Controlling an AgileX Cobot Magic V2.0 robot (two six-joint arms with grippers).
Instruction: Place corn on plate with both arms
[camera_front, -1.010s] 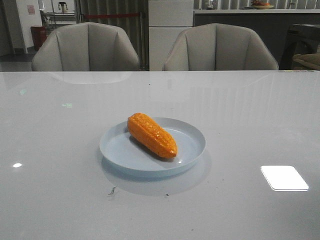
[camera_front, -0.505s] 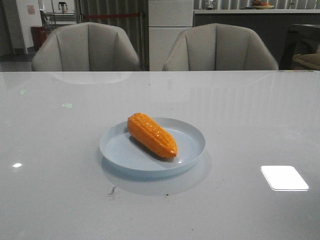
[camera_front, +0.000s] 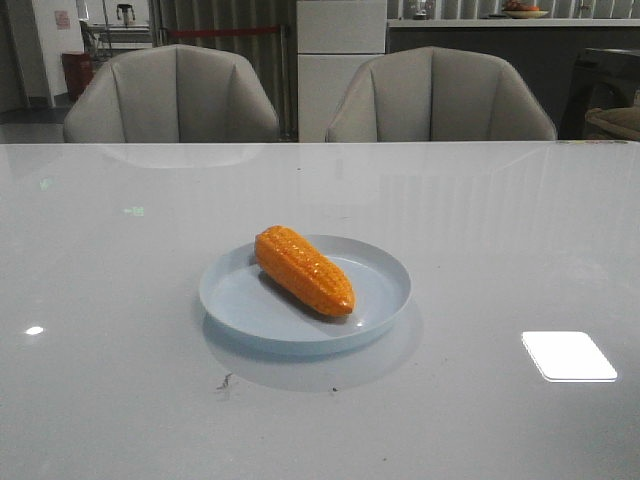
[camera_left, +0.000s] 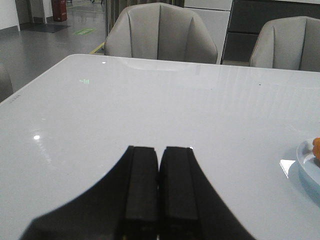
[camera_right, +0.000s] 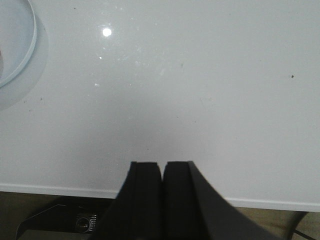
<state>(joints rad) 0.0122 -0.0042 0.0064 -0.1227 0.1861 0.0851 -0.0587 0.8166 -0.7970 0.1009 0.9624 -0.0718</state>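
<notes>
The orange-yellow corn lies on the pale-blue plate at the middle of the table, its thick end to the back left. Neither arm shows in the front view. In the left wrist view my left gripper is shut and empty over bare table, far from the plate's rim, where a sliver of corn shows. In the right wrist view my right gripper is shut and empty above the table's near edge, with the plate's rim well away from it.
Two beige chairs stand behind the white table. A bright patch of reflected light lies at the front right. The table's near edge and floor below show in the right wrist view.
</notes>
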